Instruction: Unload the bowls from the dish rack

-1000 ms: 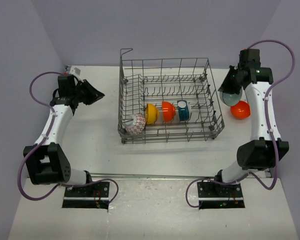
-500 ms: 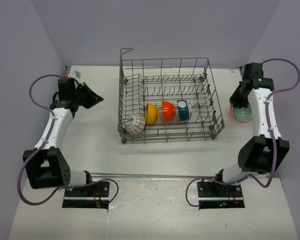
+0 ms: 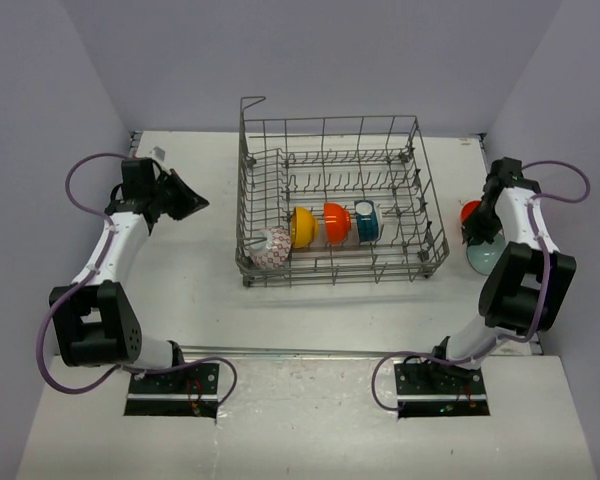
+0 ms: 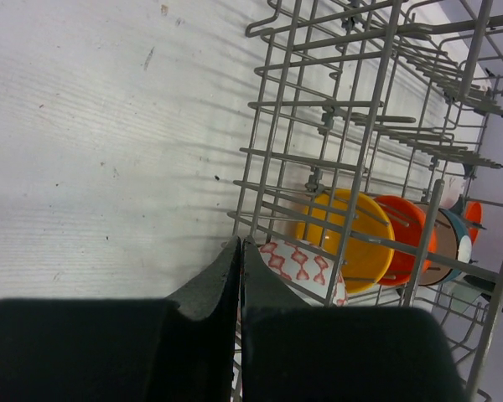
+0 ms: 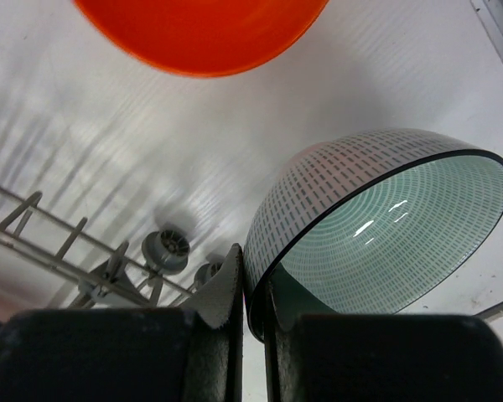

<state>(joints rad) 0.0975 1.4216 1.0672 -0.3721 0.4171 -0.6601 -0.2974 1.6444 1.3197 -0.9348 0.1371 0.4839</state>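
pale-green bowl (image 5: 377, 226) within right claw (image 5: 250, 283)

No writing, number or sign can be read. Only patterns are seen: red lattice on the white bowl (image 4: 298, 266) just ahead of the left gripper (image 4: 240, 249), dashes on the pale bowl (image 5: 352, 184) pinched in the right gripper (image 5: 248, 280).

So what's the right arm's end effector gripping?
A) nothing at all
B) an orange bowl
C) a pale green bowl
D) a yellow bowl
C: in the right wrist view the right end effector is pinched on the rim of the pale green bowl, while the orange bowl lies apart from it.
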